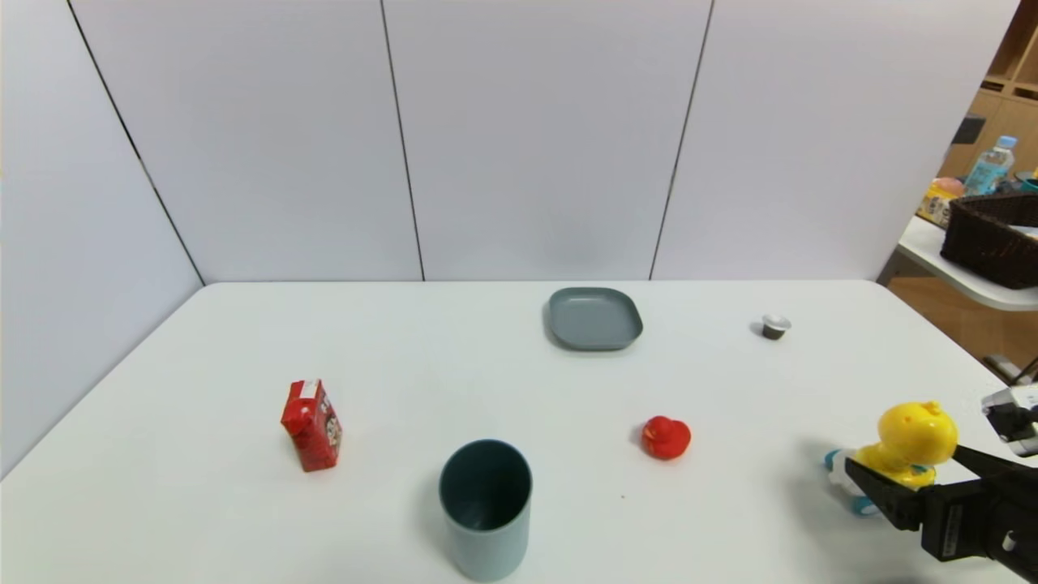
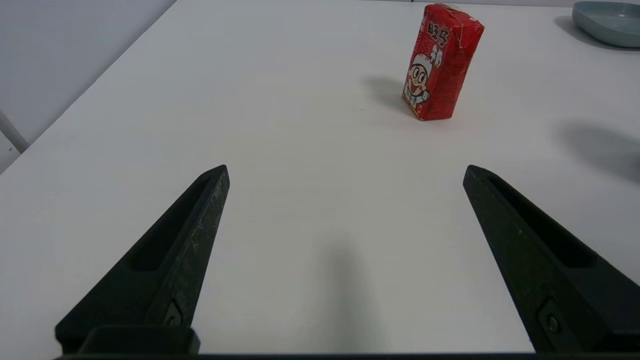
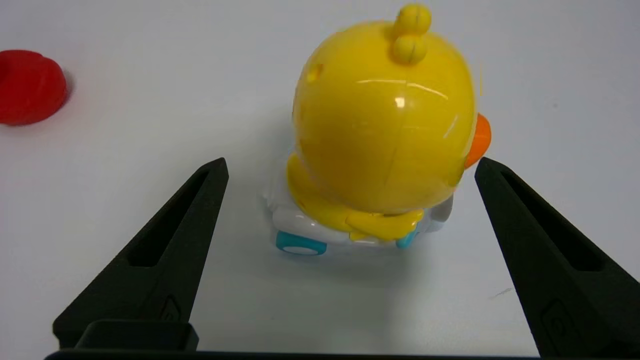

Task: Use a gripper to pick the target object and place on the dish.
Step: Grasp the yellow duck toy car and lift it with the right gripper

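Observation:
The target object [image 1: 912, 434], a yellow big-headed toy on a white body with blue wheels, stands at the table's near right. My right gripper [image 1: 902, 457] is open just in front of it, one finger on each side of the toy and neither touching. In the right wrist view the toy [image 3: 385, 125] sits between the fingertips of the right gripper [image 3: 350, 165]. The grey-blue dish [image 1: 594, 318] lies empty at the far middle of the table. My left gripper [image 2: 345, 170] hangs open over bare table, with the dish [image 2: 607, 22] far off.
A small red rubber duck [image 1: 666, 437] sits left of the toy. A tall grey-blue cup [image 1: 485, 507] stands at the near middle, a red drink carton [image 1: 311, 425] to its left. A small dark capsule [image 1: 774, 326] rests right of the dish.

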`<act>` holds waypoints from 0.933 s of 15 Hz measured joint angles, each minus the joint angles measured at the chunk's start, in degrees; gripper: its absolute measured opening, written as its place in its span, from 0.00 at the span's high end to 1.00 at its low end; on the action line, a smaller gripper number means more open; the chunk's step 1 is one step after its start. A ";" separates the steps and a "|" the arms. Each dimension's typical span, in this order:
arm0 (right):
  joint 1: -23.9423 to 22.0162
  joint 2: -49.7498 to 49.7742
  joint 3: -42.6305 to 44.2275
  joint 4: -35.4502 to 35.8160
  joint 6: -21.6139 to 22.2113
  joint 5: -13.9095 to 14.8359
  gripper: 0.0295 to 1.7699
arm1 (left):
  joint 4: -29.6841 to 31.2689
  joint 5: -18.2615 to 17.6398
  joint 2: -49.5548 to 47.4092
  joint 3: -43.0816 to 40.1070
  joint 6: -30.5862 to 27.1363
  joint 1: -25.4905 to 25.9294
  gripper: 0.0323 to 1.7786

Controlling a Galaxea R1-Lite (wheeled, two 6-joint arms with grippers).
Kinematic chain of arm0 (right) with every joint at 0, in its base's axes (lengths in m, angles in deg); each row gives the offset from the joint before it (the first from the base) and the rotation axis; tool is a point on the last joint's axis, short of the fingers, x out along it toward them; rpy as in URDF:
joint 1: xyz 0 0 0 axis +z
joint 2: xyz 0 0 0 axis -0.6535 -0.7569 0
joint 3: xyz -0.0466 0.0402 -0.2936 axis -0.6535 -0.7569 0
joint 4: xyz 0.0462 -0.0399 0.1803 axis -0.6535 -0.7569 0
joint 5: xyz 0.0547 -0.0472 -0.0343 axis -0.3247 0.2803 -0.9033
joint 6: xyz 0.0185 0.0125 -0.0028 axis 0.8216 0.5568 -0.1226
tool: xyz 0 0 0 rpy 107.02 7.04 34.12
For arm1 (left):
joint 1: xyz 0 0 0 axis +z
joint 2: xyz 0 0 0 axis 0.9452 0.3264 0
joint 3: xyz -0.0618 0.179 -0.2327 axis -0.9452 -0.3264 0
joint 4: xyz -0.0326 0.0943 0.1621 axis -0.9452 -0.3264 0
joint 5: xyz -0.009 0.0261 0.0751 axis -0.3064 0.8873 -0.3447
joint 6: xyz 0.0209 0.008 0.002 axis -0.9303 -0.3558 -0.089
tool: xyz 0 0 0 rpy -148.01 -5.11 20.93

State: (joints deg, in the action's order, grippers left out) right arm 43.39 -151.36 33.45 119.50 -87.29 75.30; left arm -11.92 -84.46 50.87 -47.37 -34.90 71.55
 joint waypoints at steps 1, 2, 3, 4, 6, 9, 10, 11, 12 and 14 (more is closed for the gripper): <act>-0.05 -0.74 0.26 0.16 0.04 0.02 0.03 | 0.00 -0.02 0.00 0.00 -0.02 0.00 0.05; -0.11 -1.41 0.44 0.22 0.04 0.00 0.03 | 0.00 -0.02 0.00 0.00 0.00 0.00 0.05; -0.13 -2.01 0.55 0.17 0.04 -0.06 0.03 | 0.00 -0.02 0.00 0.00 -0.02 0.00 0.05; -0.09 -2.45 0.61 0.16 0.04 -0.12 0.03 | 0.00 -0.02 0.00 0.00 0.00 0.00 0.05; -0.09 -3.32 0.79 0.16 0.04 -0.15 0.03 | 0.00 -0.02 0.00 0.02 -0.02 0.00 0.05; -0.05 -4.27 1.07 0.20 0.09 -0.15 0.03 | 0.00 0.00 0.00 0.02 -0.02 0.00 0.05; -0.06 -4.52 1.35 0.24 0.11 -0.15 0.03 | 0.00 0.00 0.00 0.02 -0.02 0.00 0.05; -0.09 -4.88 1.71 0.46 0.12 -0.15 0.03 | 0.00 0.00 0.00 0.02 0.00 0.00 0.05; -0.13 -5.22 2.12 0.77 0.21 -0.17 0.03 | 0.00 0.00 0.00 0.02 -0.02 0.00 0.05; -0.13 -5.92 2.78 0.77 0.21 -0.17 0.03 | 0.00 0.00 0.00 0.00 -0.02 0.00 0.05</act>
State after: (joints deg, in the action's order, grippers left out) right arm 43.25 -157.29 36.23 120.26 -87.08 75.13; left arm -11.92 -84.46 50.87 -47.37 -34.92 71.55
